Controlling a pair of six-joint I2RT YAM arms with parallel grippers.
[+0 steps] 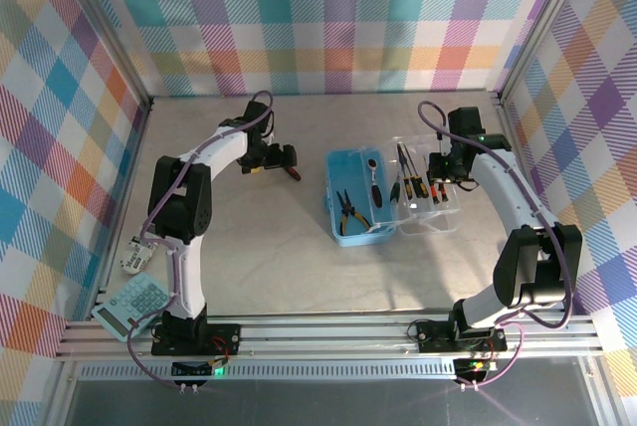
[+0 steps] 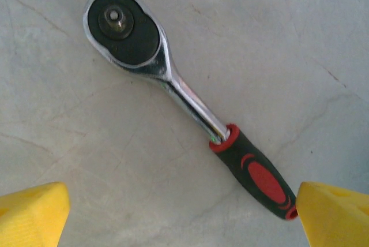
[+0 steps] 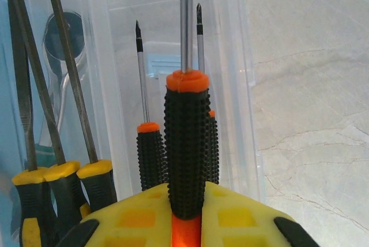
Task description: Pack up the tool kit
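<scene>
A ratchet (image 2: 184, 100) was seen slanted just beyond the spread left gripper (image 2: 183, 215), handle nearest it; a screwdriver (image 3: 185, 143) was pinched by the right gripper (image 3: 187, 227).

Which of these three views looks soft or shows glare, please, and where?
Left wrist: the ratchet is fairly sharp, with glare along its chrome shank; the yellow jaws at the bottom corners are blurred. Right wrist: the screwdriver handle is crisp, the clear lid behind hazy with reflections. Top external: even light, faint shadows.

Two ratchets (image 2: 184, 100), six screwdrivers (image 3: 184, 143), one pliers (image 1: 348, 212), one case (image 1: 338, 162)
</scene>
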